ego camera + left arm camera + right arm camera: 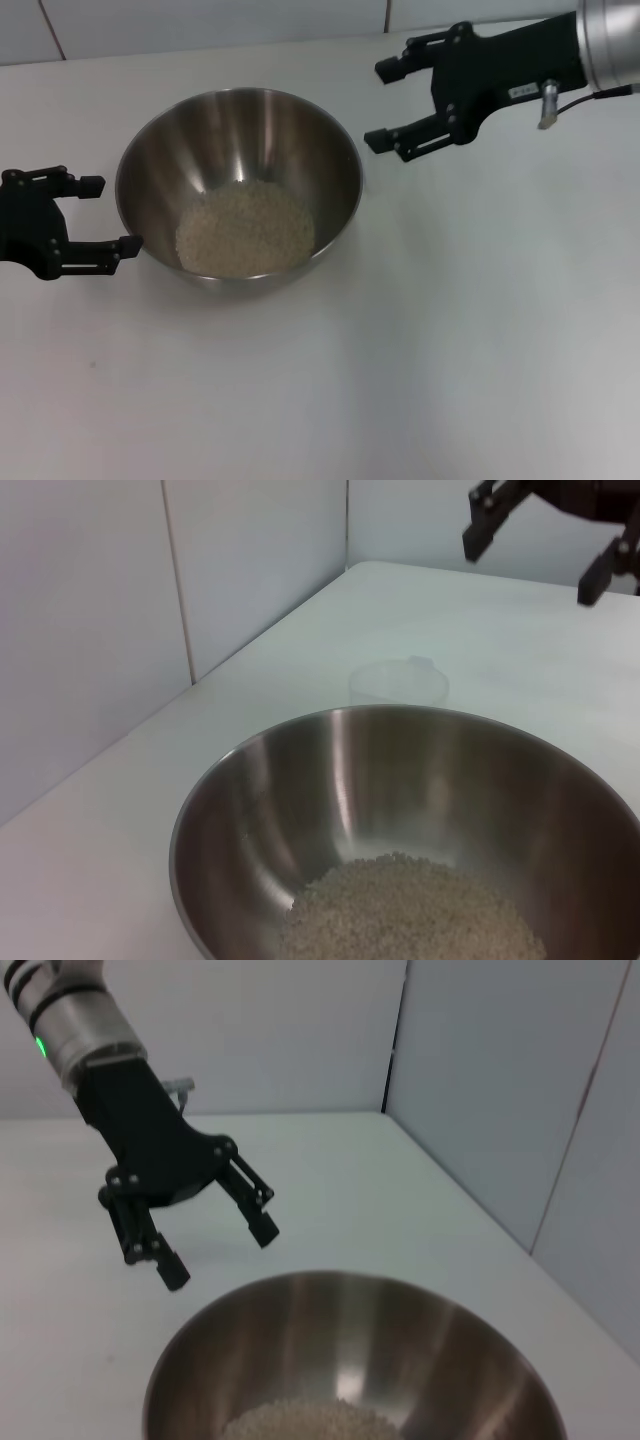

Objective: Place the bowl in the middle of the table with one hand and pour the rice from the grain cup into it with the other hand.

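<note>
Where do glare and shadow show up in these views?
Head view: pale glare streaks on the bowl's inner wall, soft shadow under it on the table. Left wrist view: one bright streak; the clear grain cup barely stands out. Right wrist view: glare patch above the rice.

I see even, diffuse overhead light with a cool cast. The white table [480,350] is bright but not blown out. Soft vertical glare streaks run down the bowl [240,185] walls, and it casts only a faint shadow. The wrist views look slightly soft.
</note>
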